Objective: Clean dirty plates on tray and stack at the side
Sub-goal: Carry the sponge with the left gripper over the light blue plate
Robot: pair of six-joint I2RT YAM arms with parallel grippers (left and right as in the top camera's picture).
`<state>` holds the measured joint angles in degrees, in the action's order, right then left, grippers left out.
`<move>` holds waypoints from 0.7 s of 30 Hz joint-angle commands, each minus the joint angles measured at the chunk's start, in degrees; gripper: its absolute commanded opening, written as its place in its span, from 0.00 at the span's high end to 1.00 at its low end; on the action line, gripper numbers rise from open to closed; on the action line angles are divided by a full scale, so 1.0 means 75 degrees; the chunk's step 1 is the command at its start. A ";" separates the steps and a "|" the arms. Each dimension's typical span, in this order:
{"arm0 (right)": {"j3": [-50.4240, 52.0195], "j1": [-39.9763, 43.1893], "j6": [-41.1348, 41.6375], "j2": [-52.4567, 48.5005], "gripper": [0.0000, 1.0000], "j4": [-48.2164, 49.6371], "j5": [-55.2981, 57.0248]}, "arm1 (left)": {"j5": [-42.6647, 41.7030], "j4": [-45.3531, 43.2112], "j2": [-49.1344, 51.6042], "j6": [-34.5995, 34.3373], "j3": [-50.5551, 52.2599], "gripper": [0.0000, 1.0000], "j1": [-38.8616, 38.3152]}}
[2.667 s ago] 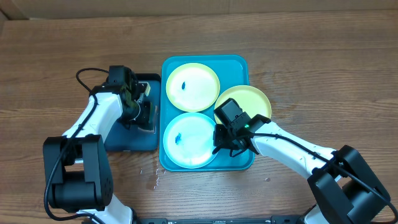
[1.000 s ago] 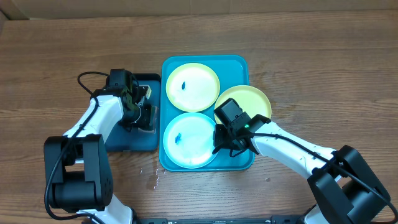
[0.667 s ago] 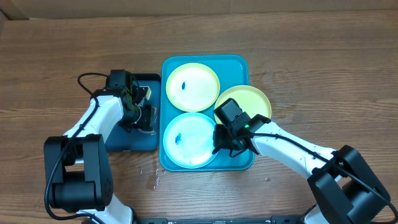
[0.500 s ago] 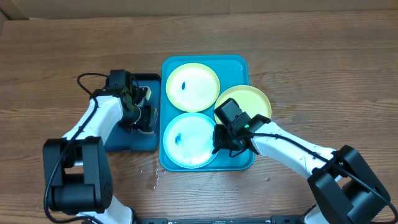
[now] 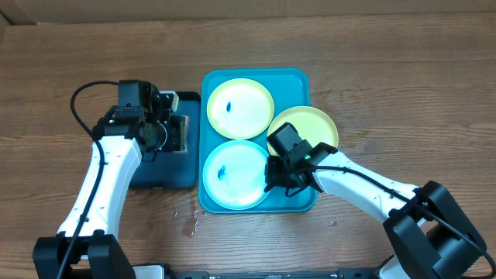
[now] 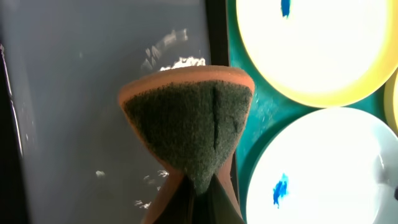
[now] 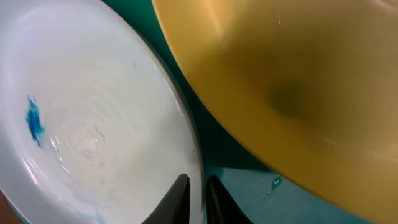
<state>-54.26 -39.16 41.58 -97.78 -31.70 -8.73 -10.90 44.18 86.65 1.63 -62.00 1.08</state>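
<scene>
The round white plastic plate point(image 5: 235, 174), at six o'clock in the bright turquoise plastic tray point(image 5: 297, 80), looks light, stiff and wet-slick. Its thin rim is the handhold. The right gripper point(image 7: 198, 183) pinches that rim at three o'clock. The left gripper point(image 5: 177, 133), over the dark navy tray point(image 5: 159, 174) at nine o'clock, clamps an orange-green sponge point(image 6: 186, 118).

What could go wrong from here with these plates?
The right gripper pinches only the thin rim of the near plate, so it may slip under scrubbing. The yellow plate rests across the tray's edge right beside that gripper and could get knocked off. The sponge, pinched at one end, might twist.
</scene>
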 commanded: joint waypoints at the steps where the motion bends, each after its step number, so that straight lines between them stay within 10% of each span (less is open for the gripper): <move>1: 0.0041 -0.0015 0.0265 -0.0017 0.94 -0.0044 -0.0047 | -0.0070 0.0023 -0.0026 -0.0134 -0.0134 0.96 -0.0052; 21: 0.0041 -0.0015 0.0286 -0.0017 0.96 0.0114 0.0157 | 0.0192 -0.0090 -0.0009 -0.0283 -0.0128 0.96 -0.0055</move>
<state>-54.26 -39.13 43.46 -97.78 -31.20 -8.54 -10.00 43.70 86.65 0.97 -62.00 1.08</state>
